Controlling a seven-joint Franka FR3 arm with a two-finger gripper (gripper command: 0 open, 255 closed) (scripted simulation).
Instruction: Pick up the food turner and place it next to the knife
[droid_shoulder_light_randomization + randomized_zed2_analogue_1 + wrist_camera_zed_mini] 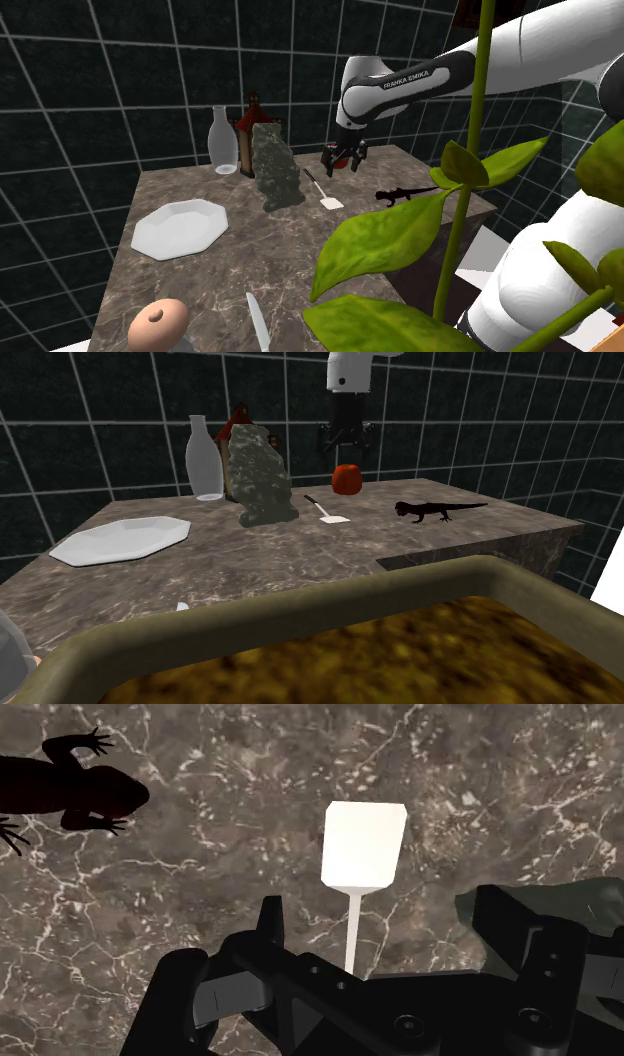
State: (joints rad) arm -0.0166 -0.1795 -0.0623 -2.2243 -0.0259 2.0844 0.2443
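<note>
Gripper [343, 163] released, fingers apart, hovering above white food turner [363, 844] on marble counter [200, 290]; black lizard figure [80, 789] nearby.

"FRANKA EMIKA" in white letters on dark band of arm [405, 80], shoulder view. No other text legible.

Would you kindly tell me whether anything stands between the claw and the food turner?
Nothing visible does. The open claw hangs above the food turner, with only air between them. The grey rock stands beside the turner, and the black lizard lies off to its other side, both clear of the way down.
</note>
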